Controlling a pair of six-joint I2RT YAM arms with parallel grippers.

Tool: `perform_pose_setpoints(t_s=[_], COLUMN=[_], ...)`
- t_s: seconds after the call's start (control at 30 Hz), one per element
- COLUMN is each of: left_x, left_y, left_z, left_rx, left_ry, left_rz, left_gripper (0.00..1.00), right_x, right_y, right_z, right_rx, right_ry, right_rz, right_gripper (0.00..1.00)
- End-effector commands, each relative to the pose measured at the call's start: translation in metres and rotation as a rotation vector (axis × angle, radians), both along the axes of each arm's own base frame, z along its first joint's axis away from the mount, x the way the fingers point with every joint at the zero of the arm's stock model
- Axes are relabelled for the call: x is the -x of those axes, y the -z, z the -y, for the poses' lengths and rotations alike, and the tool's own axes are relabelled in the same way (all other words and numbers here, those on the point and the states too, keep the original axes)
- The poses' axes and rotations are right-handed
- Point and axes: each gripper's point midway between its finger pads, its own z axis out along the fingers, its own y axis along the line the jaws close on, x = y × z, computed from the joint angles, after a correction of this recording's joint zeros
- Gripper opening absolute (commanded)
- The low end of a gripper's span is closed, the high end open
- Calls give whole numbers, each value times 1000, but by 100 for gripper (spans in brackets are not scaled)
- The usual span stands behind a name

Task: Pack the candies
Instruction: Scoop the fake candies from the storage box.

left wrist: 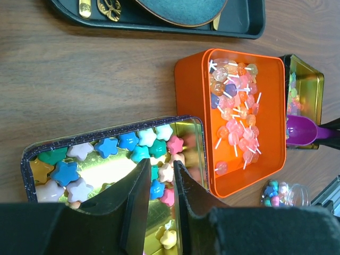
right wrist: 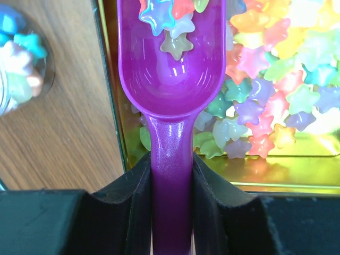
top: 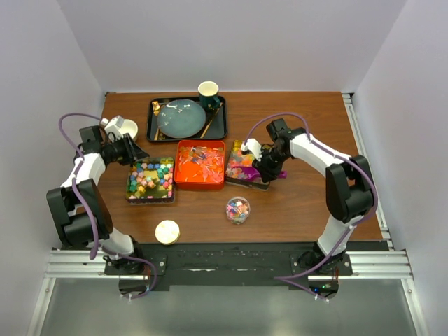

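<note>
Right end effector (right wrist: 171,160): clamps purple scoop (right wrist: 170,74) handle.
Scoop axis: bowl points left, candies (right wrist: 171,24) aboard.
Jar (top: 238,209): near-left of bowl (right arm closer).
Left end effector (left wrist: 158,178): empty.

Plain pale walls (top: 231,42), brown wooden table (top: 301,210), metal rail (top: 224,262) at near edge
</note>
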Motion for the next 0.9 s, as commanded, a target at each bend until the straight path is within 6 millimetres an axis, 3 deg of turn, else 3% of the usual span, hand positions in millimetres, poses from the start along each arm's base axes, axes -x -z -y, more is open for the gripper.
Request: perform_pose_setpoints(t_s=[0.0, 0.17, 0.33, 0.87], left_x=[-11, -10, -10, -15], left_y=[-16, -13, -11, -15], left_z=[-3, -2, -2, -2], left_rx=[-9, -8, -6, -10], left_ry=[22, 27, 28, 44], left_rz=[63, 60, 56, 71], left_gripper=[28, 28, 28, 28], right_x=[-23, -9, -9, 7], right_y=[-19, -20, -30, -17], right_z=[-8, -10, -7, 19], right_rx=[-56, -99, -137, -129], right_ry=[85, 122, 171, 246], right_rz=[122, 90, 138, 111], right_gripper=[0, 0, 0, 0])
